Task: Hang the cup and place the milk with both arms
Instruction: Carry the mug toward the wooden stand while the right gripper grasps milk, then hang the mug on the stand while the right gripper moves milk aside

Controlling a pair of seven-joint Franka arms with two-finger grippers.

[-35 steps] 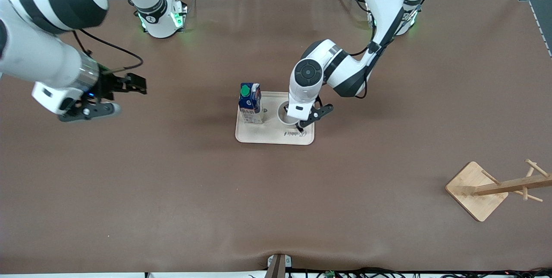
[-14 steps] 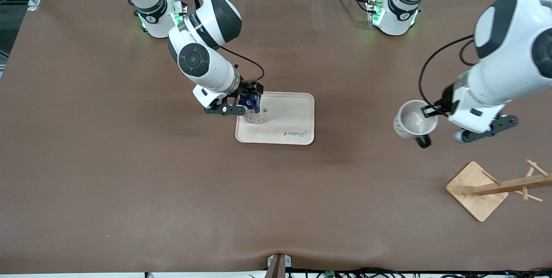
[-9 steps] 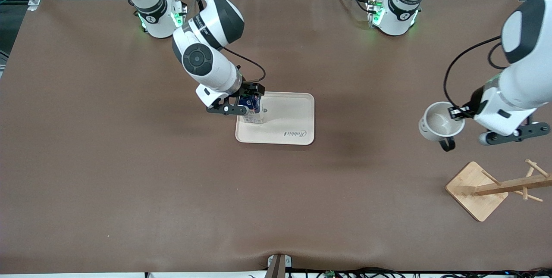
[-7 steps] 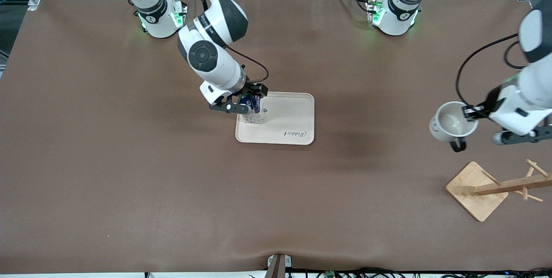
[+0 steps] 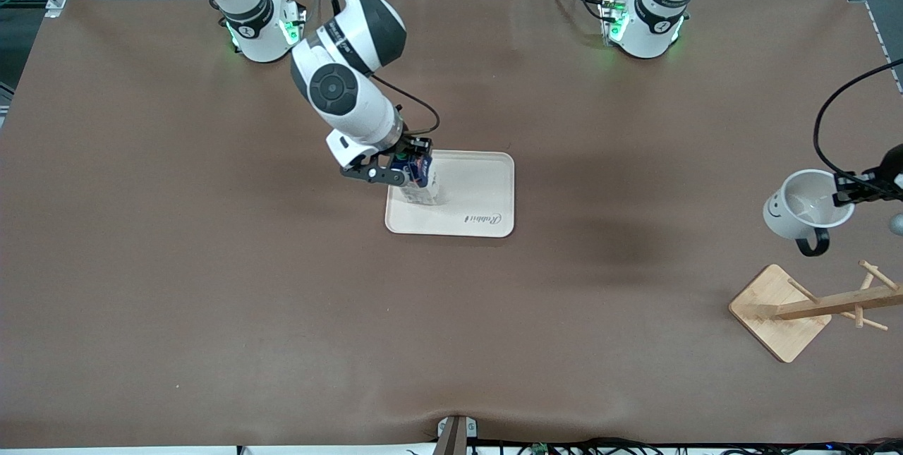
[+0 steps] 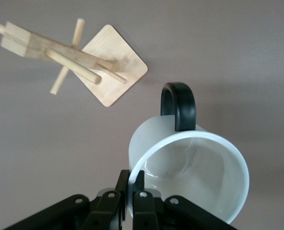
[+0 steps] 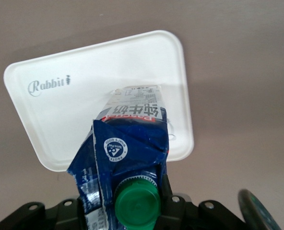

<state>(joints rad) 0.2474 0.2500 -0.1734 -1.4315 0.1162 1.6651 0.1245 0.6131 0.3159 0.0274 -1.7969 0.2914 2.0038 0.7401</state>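
The milk (image 5: 419, 184), a dark-blue and white carton with a green cap (image 7: 137, 203), stands at the corner of the cream tray (image 5: 473, 190) toward the right arm's end. My right gripper (image 5: 408, 168) is closing on its top, one finger on each side (image 7: 127, 201). I cannot tell whether its base touches the tray (image 7: 79, 100). My left gripper (image 5: 844, 195) is shut on the rim of the white cup (image 5: 804, 211), held in the air over bare table. The smiley face and black handle (image 6: 178, 105) show. The jaws pinch the rim (image 6: 132, 190).
A wooden cup rack with a square base (image 5: 778, 312) and a pegged post (image 5: 839, 302) stands at the left arm's end, nearer the front camera than the cup. It also shows in the left wrist view (image 6: 114, 64). Brown mat (image 5: 282, 314) covers the table.
My left gripper has carried the cup off the tray toward the left arm's end, close to the rack. My right arm came in from the table end and is closing on the milk.
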